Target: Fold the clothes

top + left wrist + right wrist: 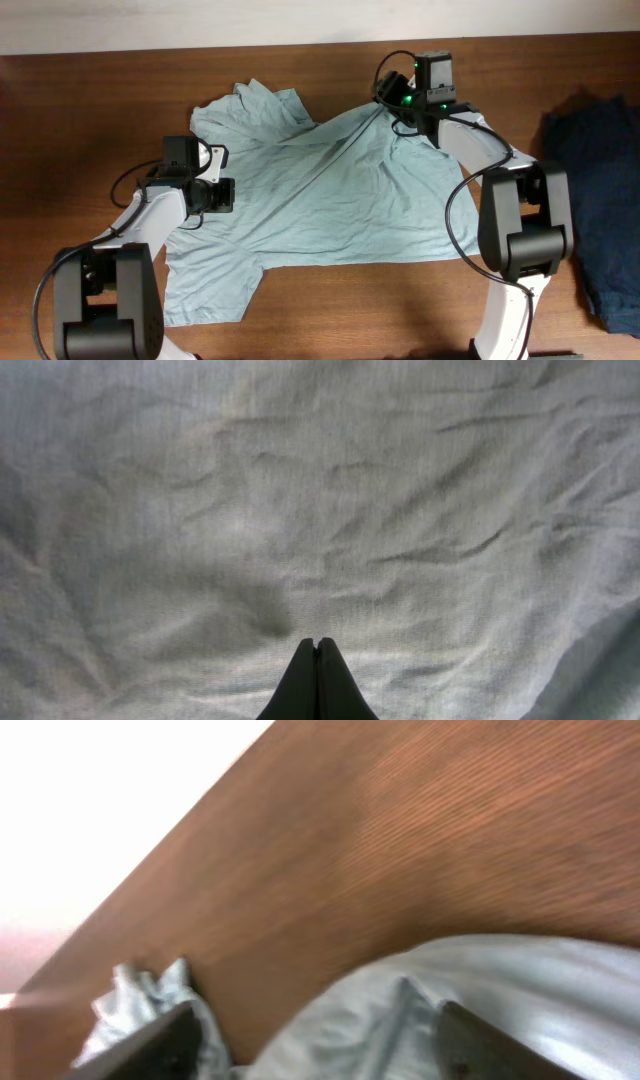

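Since it is spread mostly flat, the T-shirt (340, 200) covers the middle of the table (400, 310), pale grey-blue and wrinkly. One corner is bunched at its far left, and a long crease runs diagonally across it.

The left hand (222, 192) sits on the shirt's left edge. In the left wrist view its fingers (317, 675) are pressed together over the fabric, and no cloth shows between them.

The right hand (395, 108) is at the shirt's far edge. In the right wrist view its fingers (470, 1040) stand well apart, with a raised fold of shirt between them that they do not pinch.

The left arm overlaps the shirt's left side and the right arm its right side, each hiding part of the hem there.

A dark navy garment (600, 200) lies heaped right of the shirt, apart from it, with the right arm between them.
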Controlling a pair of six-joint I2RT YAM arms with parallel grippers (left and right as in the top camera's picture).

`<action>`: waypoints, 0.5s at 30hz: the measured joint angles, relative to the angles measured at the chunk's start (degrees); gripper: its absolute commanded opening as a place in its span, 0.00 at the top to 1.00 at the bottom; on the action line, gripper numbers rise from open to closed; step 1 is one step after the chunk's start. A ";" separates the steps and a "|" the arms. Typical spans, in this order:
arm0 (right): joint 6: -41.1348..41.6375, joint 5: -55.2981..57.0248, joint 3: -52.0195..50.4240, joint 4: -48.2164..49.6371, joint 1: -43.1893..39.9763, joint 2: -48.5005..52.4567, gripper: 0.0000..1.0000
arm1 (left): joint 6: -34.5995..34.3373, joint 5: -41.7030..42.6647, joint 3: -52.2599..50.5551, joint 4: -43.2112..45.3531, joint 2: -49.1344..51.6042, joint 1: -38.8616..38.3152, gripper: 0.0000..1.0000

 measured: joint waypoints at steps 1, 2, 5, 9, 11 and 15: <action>-0.79 0.00 0.00 -0.59 -0.22 0.00 0.15 | 0.00 0.00 0.00 0.02 0.00 0.00 1.00; -2.45 0.00 -0.02 -2.54 -0.92 0.00 0.14 | 0.00 0.02 0.00 0.00 0.00 0.00 1.00; -6.10 -0.74 -0.02 -8.20 -3.89 0.00 0.15 | 0.00 0.02 0.00 0.00 0.00 0.00 1.00; -10.62 -5.31 0.02 -14.43 -9.51 0.00 0.15 | 0.00 -0.04 0.00 0.07 0.00 0.00 1.00; -12.61 -8.15 0.04 -17.79 -12.33 0.00 0.15 | 0.00 -0.15 0.00 0.28 0.00 0.00 1.00; -15.04 -12.33 0.09 -23.74 -14.97 0.00 0.15 | 0.00 -0.20 0.00 0.85 0.00 0.00 1.00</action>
